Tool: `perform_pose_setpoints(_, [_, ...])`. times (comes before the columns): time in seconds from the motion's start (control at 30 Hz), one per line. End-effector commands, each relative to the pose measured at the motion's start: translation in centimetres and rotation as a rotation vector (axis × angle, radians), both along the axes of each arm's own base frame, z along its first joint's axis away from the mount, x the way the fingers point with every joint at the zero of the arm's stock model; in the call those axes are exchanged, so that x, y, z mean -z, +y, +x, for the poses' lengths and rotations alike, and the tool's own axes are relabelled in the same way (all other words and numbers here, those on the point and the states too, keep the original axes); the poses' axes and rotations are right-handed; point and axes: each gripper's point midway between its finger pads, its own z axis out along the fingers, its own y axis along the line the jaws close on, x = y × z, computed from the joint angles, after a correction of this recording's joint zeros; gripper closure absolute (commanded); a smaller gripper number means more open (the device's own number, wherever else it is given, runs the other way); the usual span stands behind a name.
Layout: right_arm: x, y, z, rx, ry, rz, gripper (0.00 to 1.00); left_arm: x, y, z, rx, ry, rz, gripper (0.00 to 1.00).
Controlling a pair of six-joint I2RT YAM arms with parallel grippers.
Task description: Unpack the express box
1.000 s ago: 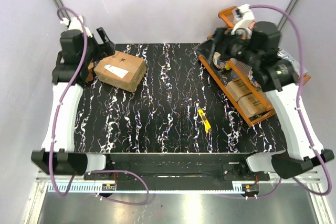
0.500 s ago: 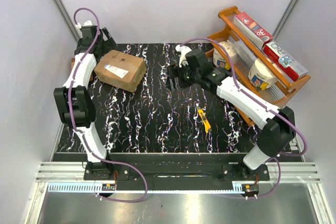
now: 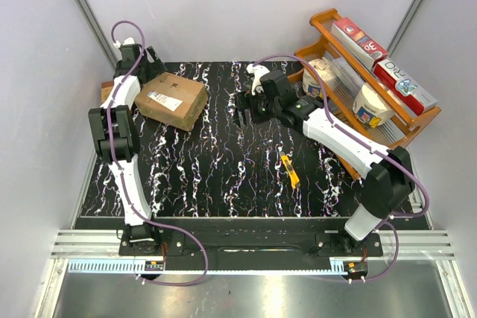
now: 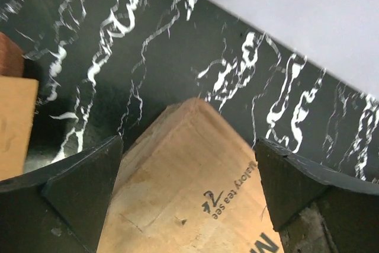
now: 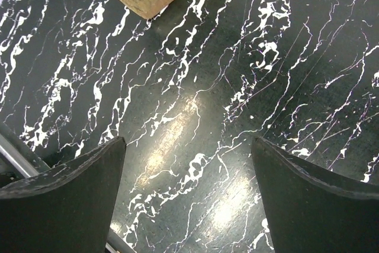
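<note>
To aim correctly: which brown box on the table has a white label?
The larger, lighter carton; the small darker box left of it shows no label.

L arm (image 3: 112, 132) rises from its near-left base, folds at the elbow mid-left, and the forearm runs on to the far-left corner. L gripper (image 3: 151, 61) sits there angled down and to the right, fingers (image 4: 77, 199) spread wide. R arm (image 3: 350, 147) climbs from the near-right base, elbow at right, forearm stretched diagonally toward far centre. R gripper (image 3: 244, 112) points down, jaws wide apart and nothing between them.
</note>
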Motion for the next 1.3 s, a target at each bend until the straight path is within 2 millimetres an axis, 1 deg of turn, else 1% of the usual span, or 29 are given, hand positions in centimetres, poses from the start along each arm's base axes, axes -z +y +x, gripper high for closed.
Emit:
perform_pose_setpoints(0.0, [-1.1,0.3,1.3,0.018,-0.052,0.015,0.08,0.5,-1.7,-0.3,0.130,-0.002,-0.010,0.01])
perform_pose_setpoints(0.1, [-0.9,0.3,1.4,0.035,-0.043,0.015,0.08,0.6,-3.2,-2.0,0.217,-0.025,-0.020,0.02])
perform_pose_setpoints(0.13, [-0.8,0.3,1.4,0.038,-0.039,0.015,0.08,0.5,-4.2,-2.5,0.275,-0.034,-0.041,0.03])
perform_pose_setpoints(0.23, [-0.4,0.4,1.7,0.056,-0.024,0.016,0.08,1.0,-6.3,-4.2,0.363,-0.016,-0.120,0.08])
perform_pose_setpoints(0.27, [-0.2,0.4,1.9,0.060,-0.018,0.017,0.08,1.8,-7.1,-5.0,0.385,0.006,-0.150,0.09])
perform_pose_setpoints(0.3, [-0.1,0.6,1.9,0.063,-0.013,0.018,0.08,2.0,-8.0,-5.7,0.418,0.014,-0.183,0.11])
perform_pose_setpoints(0.33, [0.3,0.7,2.1,0.075,0.000,0.020,0.08,2.5,-8.4,-6.3,0.425,0.028,-0.202,0.11])
perform_pose_setpoints(0.37, [0.5,0.7,2.3,0.082,0.005,0.018,0.08,3.3,-8.8,-7.4,0.432,0.049,-0.218,0.12])
perform_pose_setpoints(0.4, [0.8,0.8,2.4,0.087,0.010,0.016,0.07,3.6,-9.6,-8.1,0.457,0.055,-0.236,0.12])
perform_pose_setpoints(0.43, [1.1,1.0,2.6,0.093,0.019,0.016,0.07,3.8,-10.1,-8.7,0.469,0.055,-0.236,0.12])
perform_pose_setpoints(0.47, [1.4,0.9,2.8,0.104,0.022,0.011,0.07,4.4,-10.4,-10.0,0.472,0.074,-0.240,0.13])
perform_pose_setpoints(0.5, [1.5,1.0,3.0,0.113,0.025,0.011,0.06,4.5,-11.0,-10.7,0.486,0.081,-0.238,0.13])
perform_pose_setpoints(0.53, [1.7,1.1,3.4,0.116,0.025,0.011,0.06,4.5,-11.2,-11.2,0.493,0.080,-0.233,0.13])
perform_pose_setpoints(0.57, [1.8,1.2,3.6,0.122,0.025,0.008,0.06,4.7,-11.5,-12.4,0.496,0.092,-0.240,0.13])
perform_pose_setpoints(0.63, [1.9,1.4,4.2,0.130,0.016,0.006,0.05,4.6,-12.2,-13.6,0.518,0.092,-0.249,0.14])
perform_pose_setpoints(0.67, [1.8,1.5,4.5,0.138,0.007,0.003,0.05,4.8,-12.3,-14.7,0.513,0.103,-0.253,0.14])
perform_pose_setpoints(0.73, [1.8,1.7,5.2,0.146,-0.009,0.001,0.04,4.9,-12.7,-15.9,0.528,0.108,-0.260,0.14])
perform_pose_setpoints(0.77, [1.8,1.7,5.4,0.150,-0.010,0.002,0.04,5.0,-13.0,-16.9,0.529,0.116,-0.260,0.14])
perform_pose_setpoints(0.8, [1.6,1.9,5.6,0.151,-0.016,0.010,0.04,5.0,-13.2,-17.1,0.521,0.121,-0.247,0.14])
perform_pose_setpoints(0.83, [1.8,1.9,6.0,0.172,-0.020,0.003,0.04,5.2,-13.3,-17.7,0.510,0.146,-0.248,0.14])
perform_pose_setpoints(0.87, [1.8,1.9,6.2,0.181,-0.020,0.008,0.04,4.4,-13.5,-17.7,0.506,0.142,-0.242,0.14])
perform_pose_setpoints(0.9, [1.8,2.1,6.4,0.191,-0.016,0.017,0.04,4.3,-13.7,-17.9,0.494,0.154,-0.232,0.14])
perform_pose_setpoints(0.93, [2.1,2.2,6.6,0.196,-0.010,0.017,0.04,4.3,-13.9,-18.3,0.485,0.179,-0.243,0.14])
perform_pose_setpoints(0.97, [2.3,2.2,6.7,0.201,-0.007,0.018,0.04,3.7,-14.0,-18.3,0.483,0.174,-0.240,0.14])
perform_pose_setpoints(1.03, [2.8,2.4,6.9,0.216,0.007,0.024,0.04,3.5,-14.0,-18.8,0.464,0.195,-0.254,0.14])
perform_pose_setpoints(1.07, [2.9,2.3,7.2,0.231,0.006,0.022,0.05,3.0,-14.1,-18.9,0.464,0.193,-0.257,0.13])
perform_pose_setpoints(1.13, [3.6,2.2,7.3,0.248,0.021,0.016,0.05,2.8,-14.2,-19.4,0.459,0.218,-0.274,0.13])
perform_pose_setpoints(1.17, [3.8,2.1,7.4,0.258,0.022,0.012,0.06,2.2,-14.3,-19.3,0.462,0.210,-0.277,0.12])
perform_pose_setpoints(1.27, [4.3,2.4,7.3,0.253,0.039,0.014,0.10,1.4,-14.4,-19.7,0.452,0.219,-0.292,0.12])
